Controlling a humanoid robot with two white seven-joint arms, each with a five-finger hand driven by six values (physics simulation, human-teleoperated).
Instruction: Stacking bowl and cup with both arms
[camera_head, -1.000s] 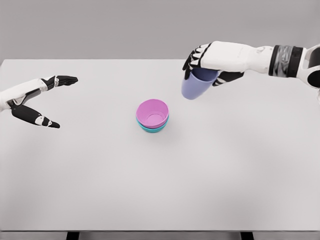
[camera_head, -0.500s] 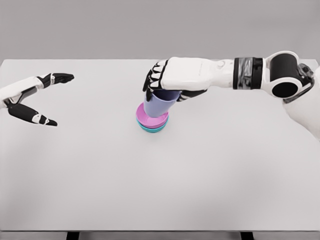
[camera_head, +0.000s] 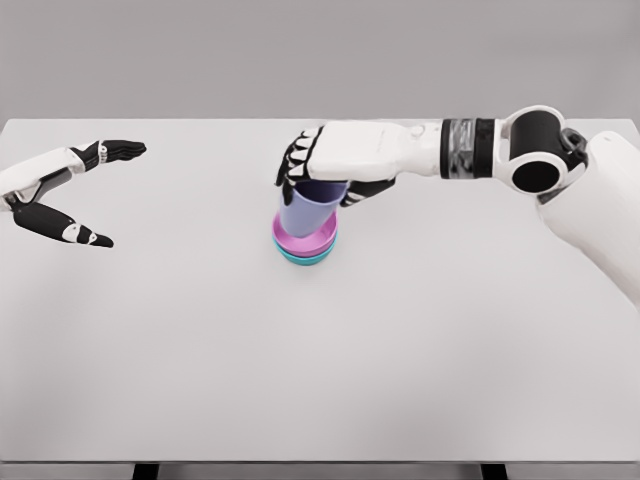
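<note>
A pink bowl (camera_head: 318, 241) sits nested in a teal bowl (camera_head: 305, 258) at the middle of the white table (camera_head: 320, 350). My right hand (camera_head: 318, 170) reaches in from the right, shut on a lavender cup (camera_head: 306, 208), which it holds upright with its base down inside the pink bowl. Whether the cup's base touches the bowl cannot be told. My left hand (camera_head: 85, 195) hovers open over the table's left side, thumb and fingers spread, holding nothing.
The right arm (camera_head: 480, 160) stretches across the far right half of the table. The table's front edge runs along the bottom of the view, with dark legs (camera_head: 145, 470) showing below it.
The right hand carried the cup leftward and down from the far right until it stood over and then in the pink bowl. The left hand drifted slightly left.
</note>
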